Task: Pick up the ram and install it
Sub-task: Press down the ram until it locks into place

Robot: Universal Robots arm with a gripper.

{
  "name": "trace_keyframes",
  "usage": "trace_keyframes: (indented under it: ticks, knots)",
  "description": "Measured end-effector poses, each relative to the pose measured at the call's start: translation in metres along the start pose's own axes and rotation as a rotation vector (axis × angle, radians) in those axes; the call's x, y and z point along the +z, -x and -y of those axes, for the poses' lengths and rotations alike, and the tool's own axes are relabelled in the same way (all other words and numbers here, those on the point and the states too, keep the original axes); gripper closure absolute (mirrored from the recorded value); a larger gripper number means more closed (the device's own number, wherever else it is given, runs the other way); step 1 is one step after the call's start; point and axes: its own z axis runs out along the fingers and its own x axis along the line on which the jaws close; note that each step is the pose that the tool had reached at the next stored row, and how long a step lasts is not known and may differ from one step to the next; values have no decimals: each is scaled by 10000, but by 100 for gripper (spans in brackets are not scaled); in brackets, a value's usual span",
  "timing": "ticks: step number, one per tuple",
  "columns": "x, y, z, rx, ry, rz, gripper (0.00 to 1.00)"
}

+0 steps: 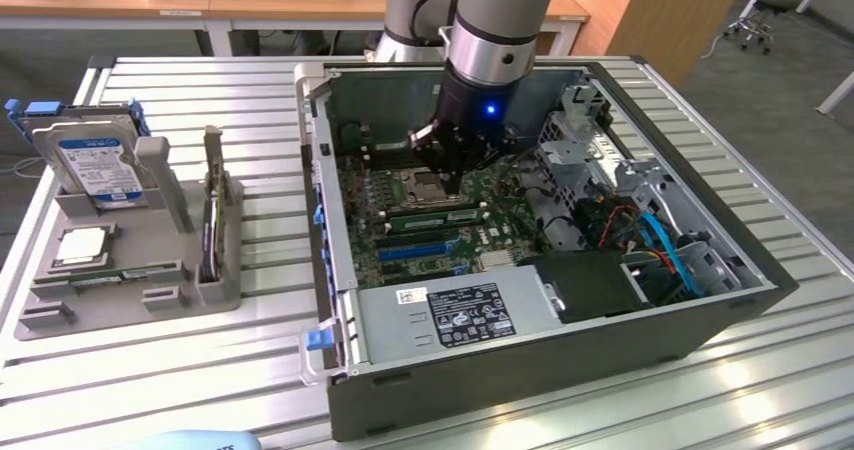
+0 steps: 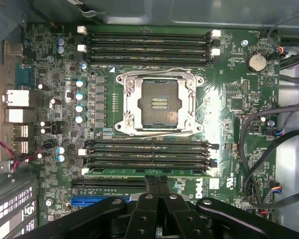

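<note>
Hand (image 1: pixel 454 177) is down inside the open computer case (image 1: pixel 747 300), over the motherboard, just beside the empty processor socket (image 2: pixel 159 102). Fingers are pressed together with nothing between them.

The ram (image 2: pixel 114 172) stands on edge in the outermost slot of the memory bank on the socket's near side. It shows as a thin green line, with the fingertips right at its top edge. I can't tell whether they touch it. In the exterior view the same stick (image 1: pixel 430 217) lies just in front of the socket, under the hand.

Handling, my read:
- It is light, stiff and thin.
- It looks fragile at the chips and the contact edge.
- I'd take it by the long bare edges or the short ends.
- I'd press straight down, never twisting.
</note>
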Motion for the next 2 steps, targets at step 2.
trace_keyframes:
  ticks: [2]
  knots:
    - [0, 0, 0, -1, -1, 0, 90]
